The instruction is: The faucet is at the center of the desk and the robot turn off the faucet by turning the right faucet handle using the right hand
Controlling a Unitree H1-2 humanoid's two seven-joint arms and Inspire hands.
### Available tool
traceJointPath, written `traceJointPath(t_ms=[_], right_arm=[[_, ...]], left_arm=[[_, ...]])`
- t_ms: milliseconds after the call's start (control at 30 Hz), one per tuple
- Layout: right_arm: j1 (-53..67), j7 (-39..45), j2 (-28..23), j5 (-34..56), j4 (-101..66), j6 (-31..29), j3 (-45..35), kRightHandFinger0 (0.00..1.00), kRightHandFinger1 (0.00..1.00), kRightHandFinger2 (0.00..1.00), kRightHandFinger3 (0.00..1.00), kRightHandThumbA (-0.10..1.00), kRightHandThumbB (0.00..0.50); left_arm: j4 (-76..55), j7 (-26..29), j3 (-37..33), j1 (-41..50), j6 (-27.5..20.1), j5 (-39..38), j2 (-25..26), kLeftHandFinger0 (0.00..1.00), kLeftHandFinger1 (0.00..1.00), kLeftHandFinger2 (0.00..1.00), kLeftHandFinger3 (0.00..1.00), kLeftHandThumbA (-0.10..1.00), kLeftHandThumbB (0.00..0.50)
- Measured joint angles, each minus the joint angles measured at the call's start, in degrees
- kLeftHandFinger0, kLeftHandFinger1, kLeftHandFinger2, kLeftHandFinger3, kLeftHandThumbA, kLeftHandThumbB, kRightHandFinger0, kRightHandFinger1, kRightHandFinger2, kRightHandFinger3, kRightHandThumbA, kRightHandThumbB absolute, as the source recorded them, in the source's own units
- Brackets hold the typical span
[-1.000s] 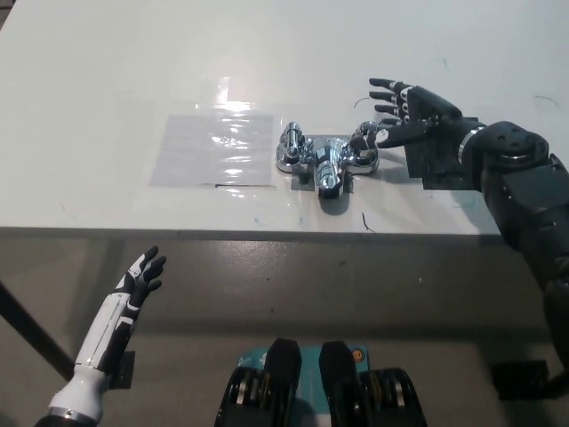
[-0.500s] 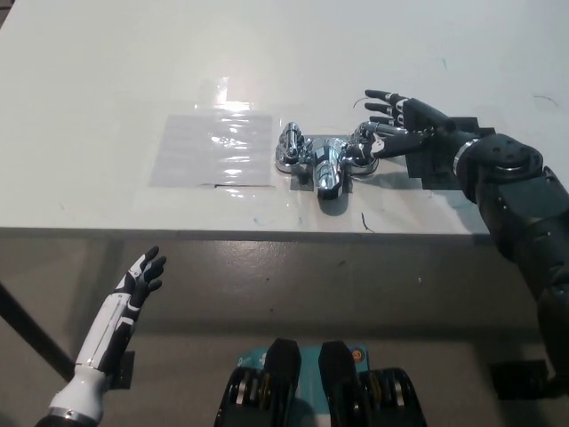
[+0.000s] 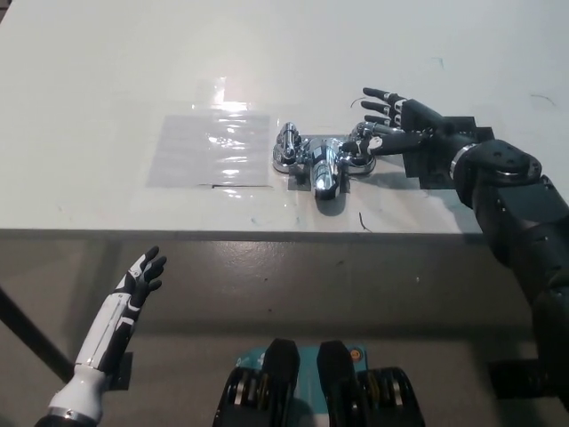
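- The black right hand (image 3: 397, 124) is reaching in from the right side of the desk (image 3: 107, 80), its fingers spread wide and pointing toward the left edge.
- Its lower fingertips are lying right against the right faucet handle (image 3: 360, 148); whether they are actually gripping it cannot be told from this view, and the upper fingers are standing clear above it, holding nothing.
- The chrome faucet (image 3: 322, 162) is sitting near the middle of the desk, a little closer to the front edge than to the back, with its spout pointing toward the front edge.
- The left faucet handle (image 3: 287, 147) is standing on the far side of the faucet from the right hand, untouched.
- The faucet is lying just to the left of the right hand, so the hand is meeting it only at its right end.
- A clear plastic sheet (image 3: 210, 148) is lying flat on the desk, just beside the faucet on its left.
- The white left hand (image 3: 142, 272) is hanging below the desk's front edge at the lower left, fingers apart and holding nothing, well apart from the faucet.
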Motion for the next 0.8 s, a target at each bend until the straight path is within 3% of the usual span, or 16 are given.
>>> traceJointPath(t_ms=[433,800], right_arm=[[3.5,-0.2,2.5,1.0,-4.8,-1.5,-2.2,1.0,1.0,1.0,1.0,1.0,0.388],[9.4,-7.0,6.2,-0.1,-14.8,-4.3,-1.5,1.0,1.0,1.0,1.0,1.0,0.414]], left_arm=[[0.0,0.0,0.0,-0.1,-0.1,0.4,0.1,1.0,1.0,1.0,1.0,1.0,0.41],[0.0,0.0,0.0,-0.2,-0.2,0.5,0.1,1.0,1.0,1.0,1.0,1.0,0.402]])
